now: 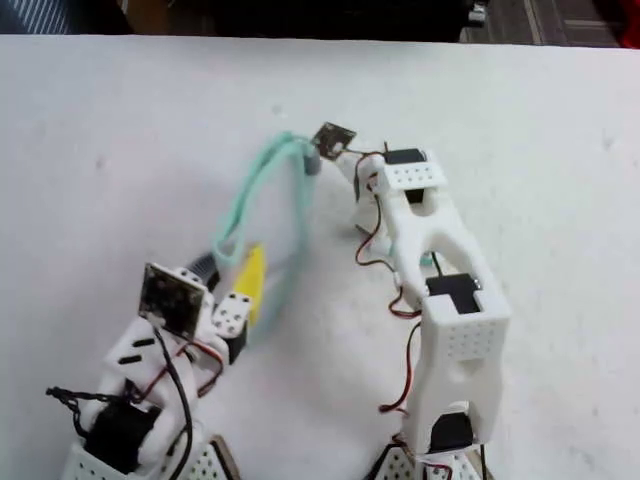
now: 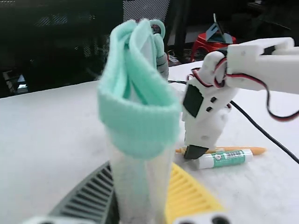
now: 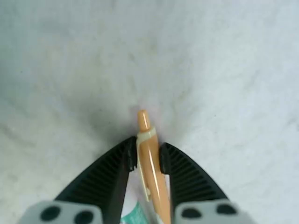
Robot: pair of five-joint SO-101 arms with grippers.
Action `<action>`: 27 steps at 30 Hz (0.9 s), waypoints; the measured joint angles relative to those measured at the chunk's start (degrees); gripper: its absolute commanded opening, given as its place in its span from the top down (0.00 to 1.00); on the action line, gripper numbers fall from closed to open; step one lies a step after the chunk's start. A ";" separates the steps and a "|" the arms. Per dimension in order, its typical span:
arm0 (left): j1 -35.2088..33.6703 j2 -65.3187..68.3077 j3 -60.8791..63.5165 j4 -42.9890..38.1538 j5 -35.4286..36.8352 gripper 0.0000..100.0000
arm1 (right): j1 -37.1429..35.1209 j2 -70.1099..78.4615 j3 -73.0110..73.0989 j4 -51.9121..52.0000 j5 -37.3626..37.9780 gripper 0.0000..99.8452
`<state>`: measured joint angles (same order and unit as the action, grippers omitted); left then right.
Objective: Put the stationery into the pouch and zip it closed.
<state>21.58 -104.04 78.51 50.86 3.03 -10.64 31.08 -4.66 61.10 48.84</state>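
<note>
Orange pen lies on the table just right of its middle, pinched in the barely open right gripper. Mid-table the pouch stands upright, clamped by the left gripper. Best lift straight, then feed tip-first into the mouth.

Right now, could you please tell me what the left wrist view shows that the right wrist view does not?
The left wrist view adds the pouch, its mint rim upright between the left gripper's grey and yellow fingers, and the right gripper from outside, down at the white table. The right wrist view adds the close look: black fingers pressed against both sides of the orange pen, near its tip. Both share the pen and the glue stick beside it.
</note>
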 measured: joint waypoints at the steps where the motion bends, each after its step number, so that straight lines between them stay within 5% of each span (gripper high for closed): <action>1: 0.97 0.00 0.00 0.00 -0.18 0.97 | 0.00 0.18 -0.26 0.00 0.00 0.98; 16: 4.04 -0.79 2.02 -0.79 -0.26 0.97 | 0.44 0.35 -0.44 0.18 0.00 0.98; 27: 4.04 -0.79 2.29 -1.58 -0.26 0.97 | 3.60 0.97 -7.91 2.99 -9.58 0.98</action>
<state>25.63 -104.84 80.79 49.27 2.77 -7.03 32.04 -12.57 64.09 39.25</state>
